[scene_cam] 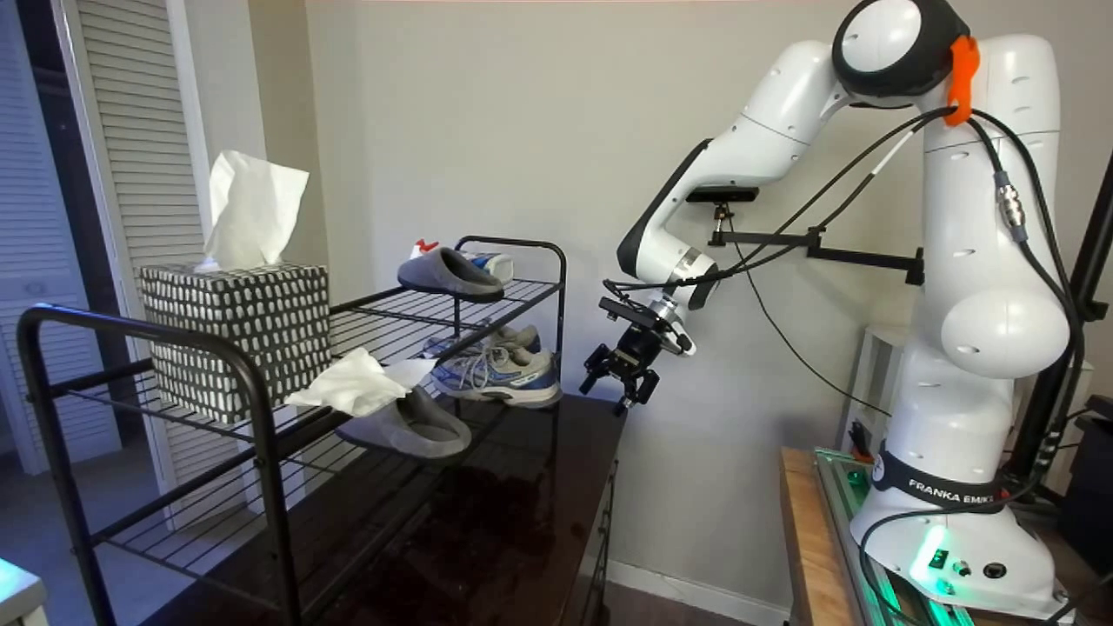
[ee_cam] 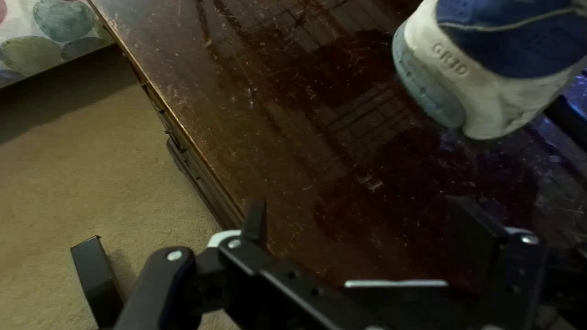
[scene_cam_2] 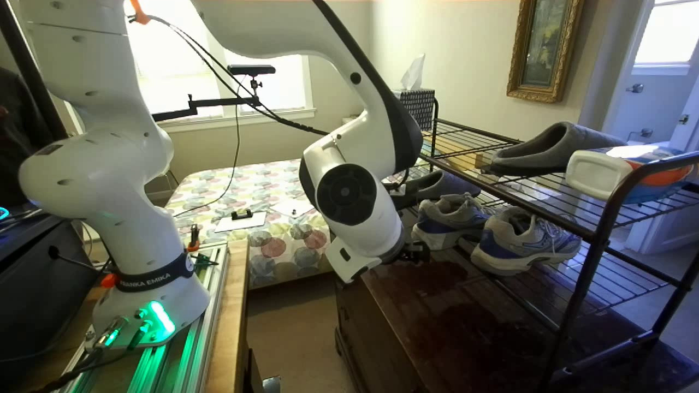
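Dresser top [ee_cam: 284, 151] lay open to passage along its outer edge, sneakers [scene_cam_2: 516, 251] blocked part of the lower shelf [scene_cam_2: 617, 275], heels projected at its front, upper shelf [scene_cam: 378, 326] roofed them, corner post [scene_cam_2: 576, 300] obstructed side access.

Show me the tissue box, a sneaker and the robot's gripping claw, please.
Tissue box [scene_cam: 283, 337]: in an exterior view, on its patterned side.
Sneaker [ee_cam: 504, 50]: in the wrist view, on its blue heel.
Gripper [scene_cam: 606, 396]: in an exterior view, in the gap between its fingertips.
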`<action>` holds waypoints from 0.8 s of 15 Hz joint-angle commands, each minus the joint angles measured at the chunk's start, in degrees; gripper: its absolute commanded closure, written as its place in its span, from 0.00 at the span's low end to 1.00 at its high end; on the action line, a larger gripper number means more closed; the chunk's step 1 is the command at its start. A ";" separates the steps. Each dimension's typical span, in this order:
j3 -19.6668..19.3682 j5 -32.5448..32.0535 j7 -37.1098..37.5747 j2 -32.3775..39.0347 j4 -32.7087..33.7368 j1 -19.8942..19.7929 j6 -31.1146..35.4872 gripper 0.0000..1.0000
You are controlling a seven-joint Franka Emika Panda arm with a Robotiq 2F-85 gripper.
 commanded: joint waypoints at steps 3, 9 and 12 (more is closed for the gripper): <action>-0.52 -0.14 -0.01 1.94 0.08 0.46 -1.84 0.00; -0.10 14.20 2.27 1.47 0.98 -0.10 -2.60 0.00; 0.06 21.53 2.97 1.23 0.56 -0.04 -3.10 0.00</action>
